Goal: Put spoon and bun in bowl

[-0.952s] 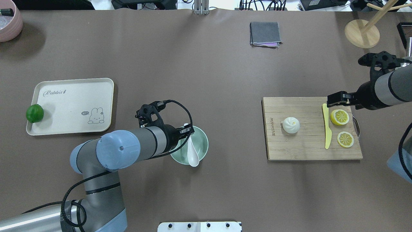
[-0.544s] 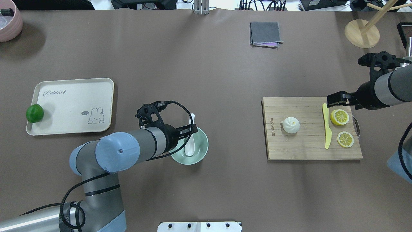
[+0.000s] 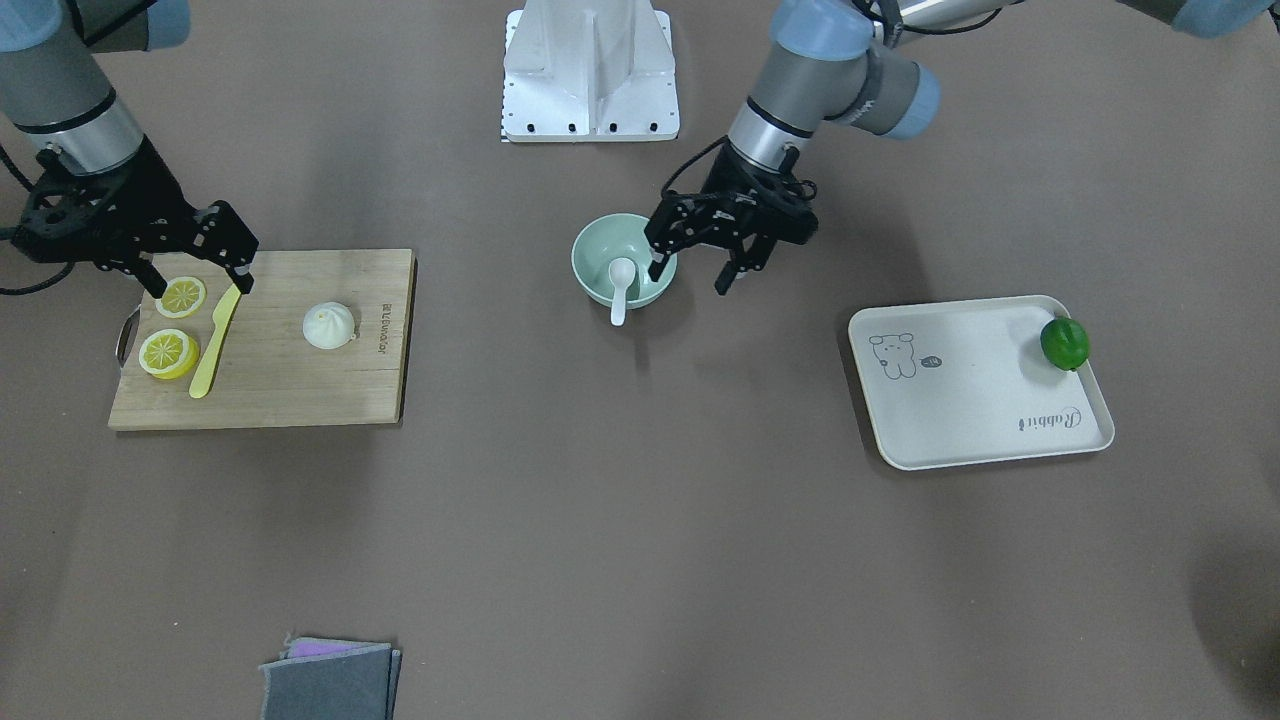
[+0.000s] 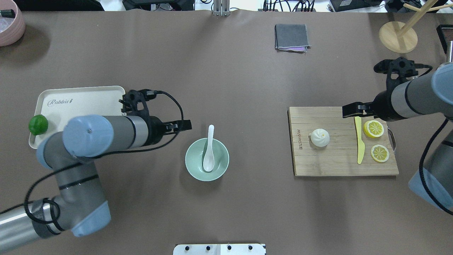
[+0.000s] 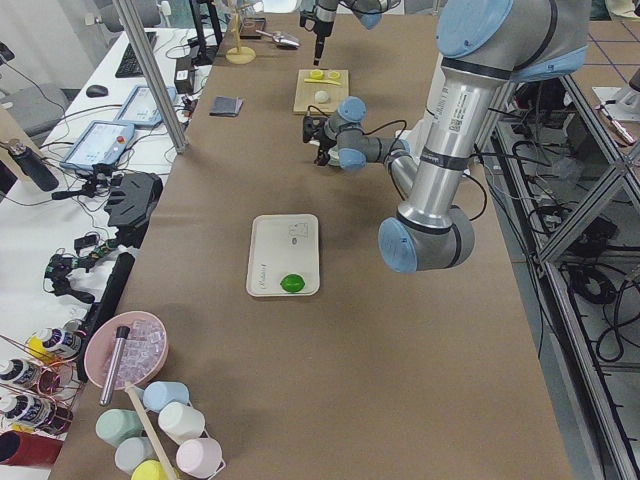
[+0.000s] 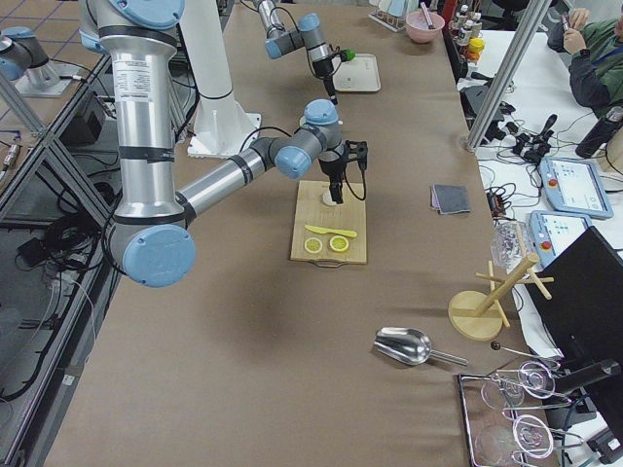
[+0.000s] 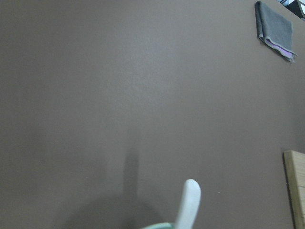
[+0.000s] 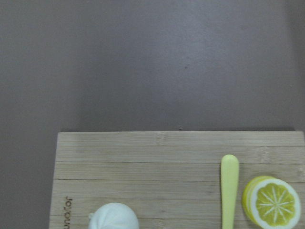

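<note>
The white spoon (image 4: pixel 208 150) lies in the mint-green bowl (image 4: pixel 193 170), scoop inside and handle over the far rim. It also shows in the front view (image 3: pixel 620 285) and its handle tip shows in the left wrist view (image 7: pixel 189 200). My left gripper (image 4: pixel 184 125) is open and empty, just left of and beyond the bowl (image 3: pixel 590 250); in the front view (image 3: pixel 690 275) its fingers stand wide apart. The white bun (image 4: pixel 320 137) sits on the wooden cutting board (image 4: pixel 339 164). My right gripper (image 4: pixel 348 111) is open and empty over the board's far edge, right of the bun (image 3: pixel 328 325).
A yellow knife (image 4: pixel 360 145) and two lemon slices (image 4: pixel 373 128) lie on the board right of the bun. A cream tray (image 4: pixel 85 106) with a green lime (image 4: pixel 38 124) is at the left. A grey cloth (image 4: pixel 291 37), a pink bowl (image 4: pixel 10 24) and a wooden stand (image 4: pixel 398 37) are at the far edge.
My left gripper let go of the spoon, which now rests in the bowl, and drew back to the left. My right gripper moved a little left over the board's far edge.
</note>
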